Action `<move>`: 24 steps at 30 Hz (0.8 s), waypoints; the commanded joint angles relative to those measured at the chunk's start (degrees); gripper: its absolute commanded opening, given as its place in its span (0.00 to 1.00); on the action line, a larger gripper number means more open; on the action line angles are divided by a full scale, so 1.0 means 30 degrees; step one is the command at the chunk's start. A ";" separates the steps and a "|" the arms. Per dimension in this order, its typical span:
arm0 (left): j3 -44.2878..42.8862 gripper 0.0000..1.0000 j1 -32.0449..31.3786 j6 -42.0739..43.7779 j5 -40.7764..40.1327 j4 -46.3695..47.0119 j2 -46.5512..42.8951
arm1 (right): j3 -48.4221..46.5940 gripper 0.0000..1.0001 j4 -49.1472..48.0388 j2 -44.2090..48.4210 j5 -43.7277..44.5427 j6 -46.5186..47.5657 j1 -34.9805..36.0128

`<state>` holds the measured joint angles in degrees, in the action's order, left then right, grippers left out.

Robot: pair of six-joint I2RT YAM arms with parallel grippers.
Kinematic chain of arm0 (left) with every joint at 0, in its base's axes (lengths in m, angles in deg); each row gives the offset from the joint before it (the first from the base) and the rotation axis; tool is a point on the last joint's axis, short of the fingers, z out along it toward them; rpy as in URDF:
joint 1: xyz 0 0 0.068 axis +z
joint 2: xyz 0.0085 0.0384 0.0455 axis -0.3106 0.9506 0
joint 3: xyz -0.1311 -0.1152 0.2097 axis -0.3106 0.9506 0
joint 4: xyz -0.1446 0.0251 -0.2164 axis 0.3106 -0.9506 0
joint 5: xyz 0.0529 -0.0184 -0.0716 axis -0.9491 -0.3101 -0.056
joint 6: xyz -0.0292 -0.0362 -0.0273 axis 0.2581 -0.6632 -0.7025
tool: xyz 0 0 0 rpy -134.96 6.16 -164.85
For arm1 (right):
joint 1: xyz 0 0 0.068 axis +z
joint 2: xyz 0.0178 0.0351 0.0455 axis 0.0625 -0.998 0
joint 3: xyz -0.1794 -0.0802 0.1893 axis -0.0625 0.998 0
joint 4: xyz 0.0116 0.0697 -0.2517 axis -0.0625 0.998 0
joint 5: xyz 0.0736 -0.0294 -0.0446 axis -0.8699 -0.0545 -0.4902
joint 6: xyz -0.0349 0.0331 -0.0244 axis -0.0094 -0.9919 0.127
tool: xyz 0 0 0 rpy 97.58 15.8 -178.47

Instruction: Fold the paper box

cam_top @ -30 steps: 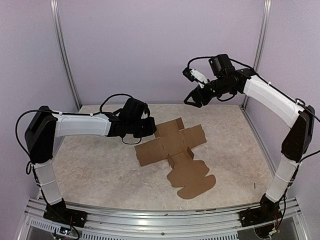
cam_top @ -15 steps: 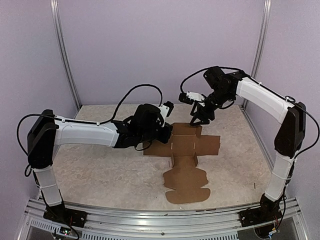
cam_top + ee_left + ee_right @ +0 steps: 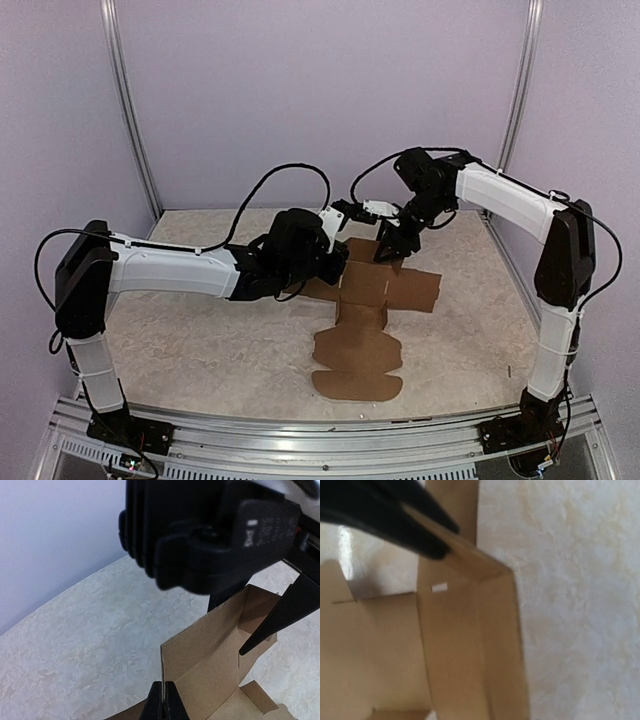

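My left gripper (image 3: 163, 700) has its fingertips pressed together on the edge of a raised cardboard panel, which runs straight down into the seam between them. That panel belongs to the paper box (image 3: 372, 290), which sits mid-table between the two arms. Its square middle is flat, and its long flap with rounded tabs reaches toward the near edge.

My right gripper (image 3: 388, 250) comes down at the far side of the box with its jaws spread. One finger (image 3: 280, 615) is inside the upright far panel and the other is behind it. From its wrist camera a dark finger (image 3: 420, 540) lies against that panel's top edge. I cannot tell whether it is pinching. The mottled table (image 3: 200, 340) surrounds the box.
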<state>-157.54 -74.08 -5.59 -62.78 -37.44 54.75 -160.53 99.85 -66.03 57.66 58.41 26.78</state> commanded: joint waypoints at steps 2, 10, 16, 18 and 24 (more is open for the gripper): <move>0.0291 0.00 -0.0140 0.0419 -0.0869 0.0914 0.0338 | -0.0551 0.31 0.0541 -0.0713 -0.0235 -0.0550 0.0175; 0.0156 0.00 -0.0174 -0.0801 -0.0753 0.1143 0.1054 | -0.0662 0.13 -0.0838 -0.1029 0.0575 -0.2936 0.0169; -0.0046 0.00 -0.0175 -0.2811 -0.0073 0.1260 0.1558 | -0.0048 0.06 -0.2262 -0.0831 0.0832 -0.4501 0.0160; -0.0181 0.00 -0.0172 -0.3299 0.0173 0.1260 0.1686 | 0.0074 0.02 -0.2584 -0.0785 0.0928 -0.4623 0.0168; -0.0428 0.00 -0.0176 -0.3412 0.0376 0.1355 0.1896 | 0.0023 0.04 -0.1829 -0.1076 0.0914 -0.3826 0.0216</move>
<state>-157.46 -73.88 -14.31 -64.37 -34.27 59.10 -160.62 95.72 -68.11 59.71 46.65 27.00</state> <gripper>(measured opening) 0.013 0.025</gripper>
